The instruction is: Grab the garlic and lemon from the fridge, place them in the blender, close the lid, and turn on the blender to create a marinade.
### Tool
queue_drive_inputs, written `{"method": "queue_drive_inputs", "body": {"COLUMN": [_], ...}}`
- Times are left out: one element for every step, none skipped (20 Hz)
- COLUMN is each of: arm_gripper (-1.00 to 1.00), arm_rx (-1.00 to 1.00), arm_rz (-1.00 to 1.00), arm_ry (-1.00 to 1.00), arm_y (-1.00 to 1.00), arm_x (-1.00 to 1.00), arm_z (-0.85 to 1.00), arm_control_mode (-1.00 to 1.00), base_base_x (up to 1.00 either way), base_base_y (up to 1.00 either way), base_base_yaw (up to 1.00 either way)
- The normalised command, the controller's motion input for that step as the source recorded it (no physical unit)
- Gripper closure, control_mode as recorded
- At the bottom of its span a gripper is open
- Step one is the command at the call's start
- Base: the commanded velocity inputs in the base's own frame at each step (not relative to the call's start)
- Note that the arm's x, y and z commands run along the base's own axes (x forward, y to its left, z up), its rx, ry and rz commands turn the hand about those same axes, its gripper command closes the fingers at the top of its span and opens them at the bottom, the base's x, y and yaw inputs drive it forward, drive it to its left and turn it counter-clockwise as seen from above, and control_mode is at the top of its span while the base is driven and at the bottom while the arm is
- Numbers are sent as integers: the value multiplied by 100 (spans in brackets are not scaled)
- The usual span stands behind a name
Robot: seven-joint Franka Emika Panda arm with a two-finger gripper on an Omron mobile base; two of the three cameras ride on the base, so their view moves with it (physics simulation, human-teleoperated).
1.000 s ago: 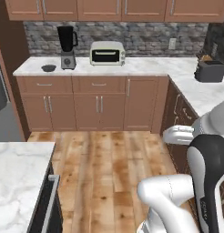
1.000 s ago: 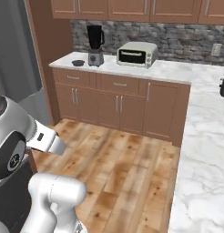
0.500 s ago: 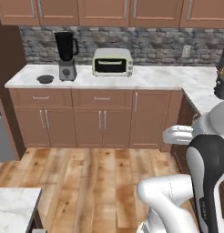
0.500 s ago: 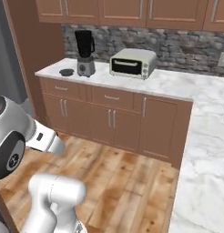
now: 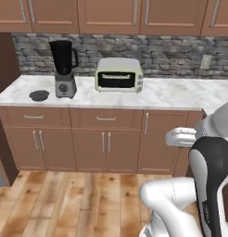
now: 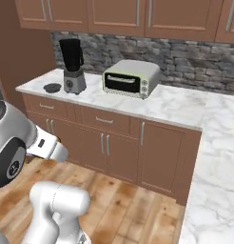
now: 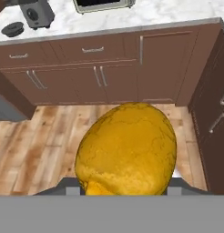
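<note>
My gripper (image 7: 125,193) is closed around the lemon (image 7: 127,150), which bulges up large and yellow-orange right in front of my hand camera and hides my fingertips. I carry it tucked close to my body, over the wooden floor (image 7: 45,136), likely so it stays secure while the base travels.

Beyond the fruit stands the run of brown cabinets (image 5: 106,146) under a marble counter (image 5: 171,95). On that counter, toward its left end, is the blender (image 5: 64,69), its tall black jar open at the top on the grey base. The lid (image 5: 39,95) lies flat just beside the base, on its left, presumably left off so that I can drop things straight in. A pale green toaster oven (image 5: 119,75) sits to the blender's right, near it but apart.

I judge that I am mid-carry: the lemon must next go up and over the jar's mouth. I cannot tell where the garlic is.
</note>
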Motion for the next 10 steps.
{"method": "queue_drive_inputs", "body": {"arm_gripper": [100,100,100,100,100,100,100,100,100,100], "arm_rx": [0,0,0,0,0,0,0,0,0,0], "arm_rz": [0,0,0,0,0,0,0,0,0,0], "arm_ry": [0,0,0,0,0,0,0,0,0,0], "arm_y": [0,0,0,0,0,0,0,0,0,0], "arm_x": [0,0,0,0,0,0,0,0,0,0], "arm_z": [0,0,0,0,0,0,0,0,0,0], "arm_control_mode": [100,100,100,100,100,100,100,100,100,100], "base_base_x": [100,100,100,100,100,100,100,100,100,100], "base_base_y": [0,2,10,24,34,41,51,89,100,100], "base_base_yaw": [5,4,3,0,0,0,0,0,0,0]}}
